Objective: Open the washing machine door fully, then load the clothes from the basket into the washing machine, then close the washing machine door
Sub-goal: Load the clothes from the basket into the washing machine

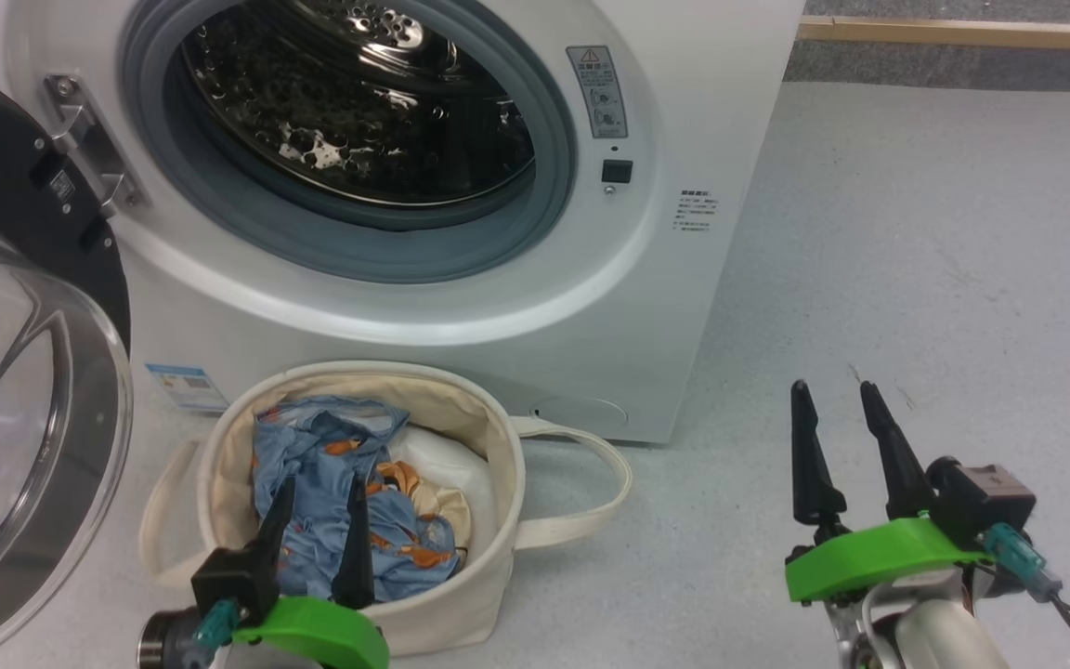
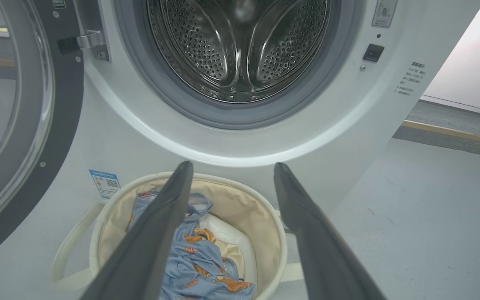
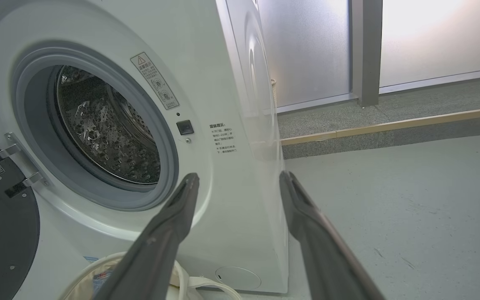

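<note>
Two left fingers [image 1: 355,548], wide and empty, just over the clothes [image 1: 312,446] in the basket [image 1: 490,557]; right fingers [image 1: 809,455] wide, well aside.

One white box-shaped front-loading washing machine [image 1: 646,307], one round glossy black door with clear domed glass [image 1: 24,390], one round cream canvas basket [image 1: 498,437], two loop handles [image 1: 609,483], one denim-blue orange-printed garment [image 1: 331,465], one cream garment [image 1: 433,506], one plain white bundle [image 1: 447,460], one small blue label sticker [image 1: 187,386], two grippers: left gripper [image 1: 319,483], right gripper [image 1: 834,387], two long dark fingers [image 1: 809,465] apiece.

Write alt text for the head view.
White washing machine, door swung open leftward. A basket of clothes sits before it; the open left gripper hangs over it, the open right gripper over the floor.
</note>
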{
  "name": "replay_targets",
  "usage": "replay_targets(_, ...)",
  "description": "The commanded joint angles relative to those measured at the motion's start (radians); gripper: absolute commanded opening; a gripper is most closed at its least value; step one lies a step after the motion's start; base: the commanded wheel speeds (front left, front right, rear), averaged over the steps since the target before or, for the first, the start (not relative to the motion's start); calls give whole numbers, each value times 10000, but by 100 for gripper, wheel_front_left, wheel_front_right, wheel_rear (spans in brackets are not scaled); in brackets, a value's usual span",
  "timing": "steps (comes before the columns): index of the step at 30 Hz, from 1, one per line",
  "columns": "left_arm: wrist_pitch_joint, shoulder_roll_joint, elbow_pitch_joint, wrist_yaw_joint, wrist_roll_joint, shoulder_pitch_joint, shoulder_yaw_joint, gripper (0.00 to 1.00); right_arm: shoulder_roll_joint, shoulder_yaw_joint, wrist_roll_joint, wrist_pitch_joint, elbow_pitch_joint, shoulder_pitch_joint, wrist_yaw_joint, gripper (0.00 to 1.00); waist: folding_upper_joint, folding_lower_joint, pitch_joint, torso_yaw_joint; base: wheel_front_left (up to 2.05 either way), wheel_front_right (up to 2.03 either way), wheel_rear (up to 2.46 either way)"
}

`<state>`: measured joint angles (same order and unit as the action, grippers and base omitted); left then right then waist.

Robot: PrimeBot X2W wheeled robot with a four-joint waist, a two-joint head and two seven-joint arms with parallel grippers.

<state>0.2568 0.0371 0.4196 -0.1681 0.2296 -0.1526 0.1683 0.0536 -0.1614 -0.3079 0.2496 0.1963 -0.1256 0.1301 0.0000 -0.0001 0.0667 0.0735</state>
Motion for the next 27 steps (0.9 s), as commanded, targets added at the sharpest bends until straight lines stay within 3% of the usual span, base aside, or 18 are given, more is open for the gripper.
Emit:
replay_targets(1, 49, 131, -215, -78, -10, -358, -356, 100, -34, -311, 58, 122, -363, -234, 6, 100, 0, 1, 41, -24, 9, -9, 0)
replay_targets(12, 49, 131, 278, -224, 67, -673, -235, 100, -34, -293, 161, 122, -527, -362, 6, 100, 0, 1, 514, -208, 0, 0, 0)
replay_targets(19, 49, 131, 2174, -407, 72, -1206, -83, 100, -34, -427, 40, 122, -576, -447, 6, 100, 0, 1, 1008, -391, 0, 0, 0)
replay_targets(27, 49, 140, 4745, -95, -206, -2917, -6, 100, -34, -372, 161, 122, -854, -849, 6, 100, 0, 1, 2550, -712, 0, 0, 0)
